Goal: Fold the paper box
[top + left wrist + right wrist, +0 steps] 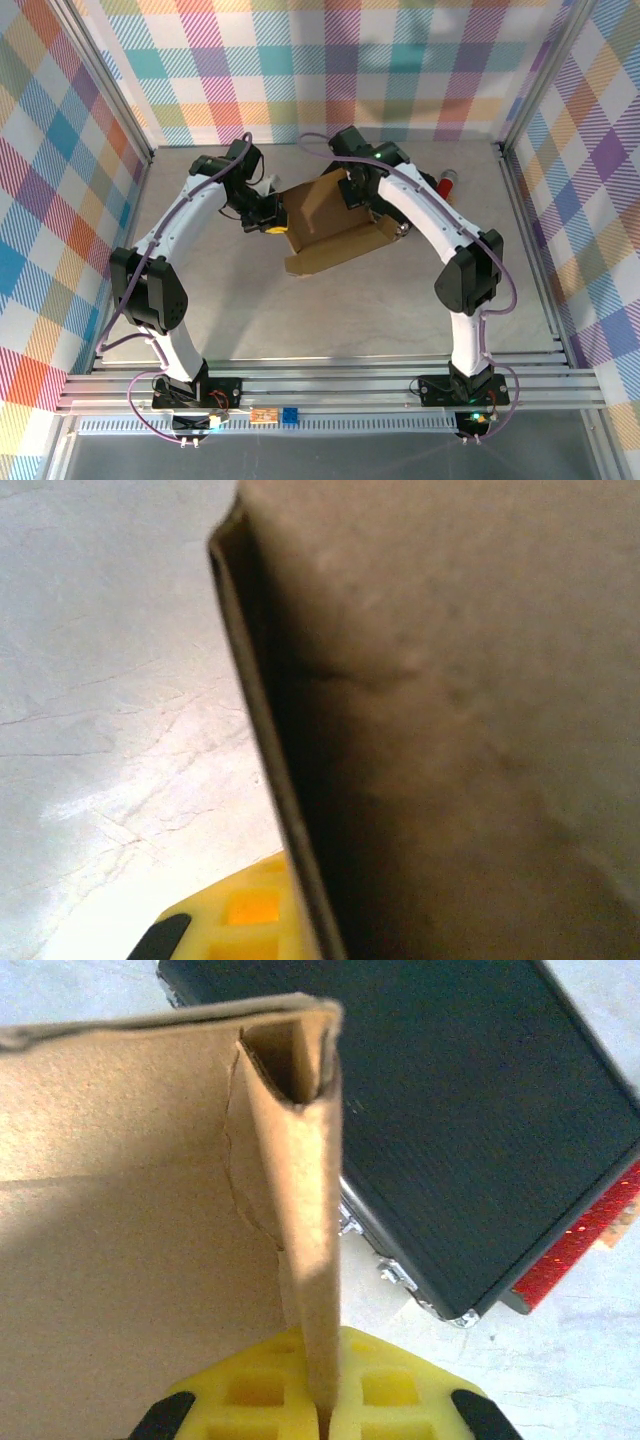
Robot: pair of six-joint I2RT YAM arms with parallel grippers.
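Note:
The paper box (325, 228) is brown cardboard, partly formed, held up above the middle of the table between both arms. My left gripper (272, 226) is at the box's left edge. In the left wrist view one yellow finger (235, 920) lies against the outside of a raised cardboard wall (275, 780); the other finger is hidden behind the wall, and the gripper (300, 925) is shut on it. My right gripper (370, 205) is at the box's far right side. Its yellow fingers (400, 1390) are shut on a folded, doubled wall (305, 1210) of the box, which stands upright between them.
A black hard case (480, 1130) with metal latches lies just right of the gripped wall, with a red reflective piece (585, 1235) at its edge. A red-tipped object (446, 183) lies at the back right. Plaid walls and metal rails (320, 385) bound the table.

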